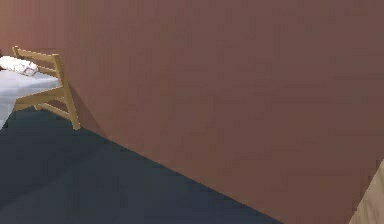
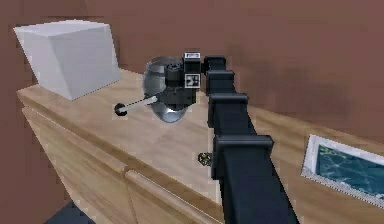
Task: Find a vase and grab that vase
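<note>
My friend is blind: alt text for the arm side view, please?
A dark arm extends across a wooden dresser to a grey rounded thing; whether its gripper holds anything cannot be told. A white box stands at left, a blue picture lies at right.

**Dim, even lighting in both views, with light falling from above.**
In the arm side view the white box (image 2: 65, 55) is the brightest surface. The cabinet top (image 2: 120, 130) beside the box is well lit, and the cabinet front (image 2: 90, 175) below the box is darker. In the forward view the brown wall (image 1: 230, 90) is evenly lit and the floor (image 1: 90, 185) is dark.
</note>
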